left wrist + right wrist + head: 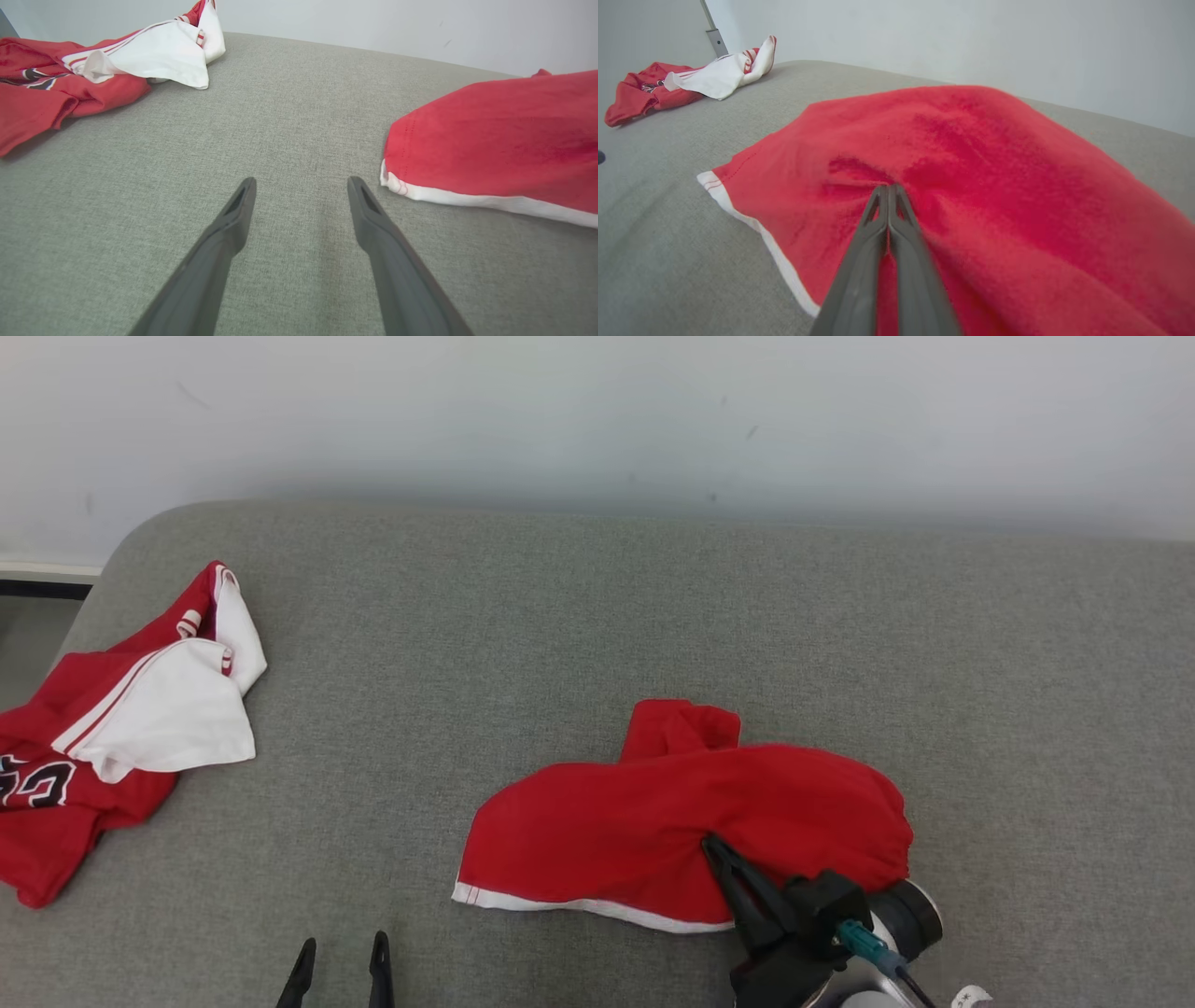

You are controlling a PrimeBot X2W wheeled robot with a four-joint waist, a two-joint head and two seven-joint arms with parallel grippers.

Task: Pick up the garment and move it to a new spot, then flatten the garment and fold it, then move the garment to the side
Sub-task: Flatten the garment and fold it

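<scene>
The garment [653,812] is a red piece with a white hem, lying crumpled on the grey padded surface [560,616] right of centre. My right gripper [711,845] reaches in from the lower right, its fingers shut on a pinch of the red cloth near the garment's front edge; in the right wrist view the gripper [888,187] has both tips pressed together, with creases in the garment [971,154] running to them. My left gripper [343,947] stands open at the bottom edge, left of the garment. In its wrist view the left gripper [301,182] has nothing between its fingers, and the garment [490,140] lies to the right.
A second red and white jersey [112,728] with dark lettering lies bunched at the surface's left edge, also in the left wrist view [70,84]. A pale wall [597,420] runs along the back. Bare grey surface stretches between the two cloths and to the right.
</scene>
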